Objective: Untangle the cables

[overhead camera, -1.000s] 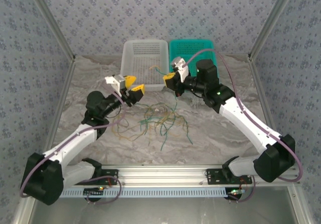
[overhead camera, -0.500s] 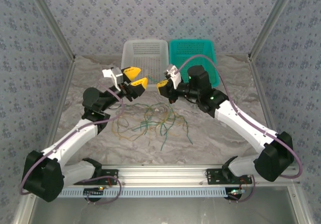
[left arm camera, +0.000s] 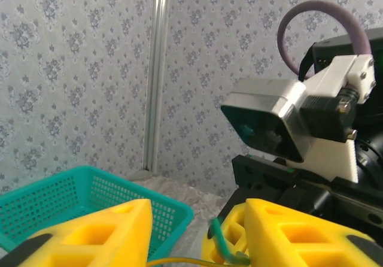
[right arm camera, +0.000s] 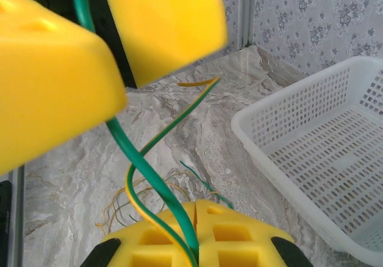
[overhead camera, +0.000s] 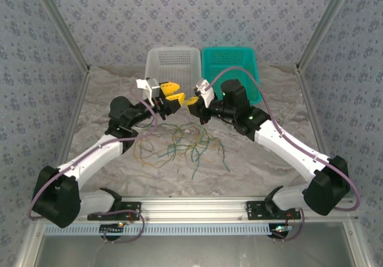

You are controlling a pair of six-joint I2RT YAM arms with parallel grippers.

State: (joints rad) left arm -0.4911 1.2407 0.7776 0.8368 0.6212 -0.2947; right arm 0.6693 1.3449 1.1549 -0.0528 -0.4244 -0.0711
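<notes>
- cables [overhead camera: 179, 146]: most lie tangled on the surface [overhead camera: 251, 171]; little sorted yet.
- right gripper [overhead camera: 192, 103]: jaws closed on green and yellow strands [right arm camera: 158, 189], lifted.
- left gripper [overhead camera: 172, 93]: jaws apart, those strands between them.

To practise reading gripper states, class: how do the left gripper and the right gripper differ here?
The left gripper has its jaws apart; the right gripper is shut on green and yellow cables. In the top view the left gripper points right, the right gripper left. Both have yellow fingers.
</notes>
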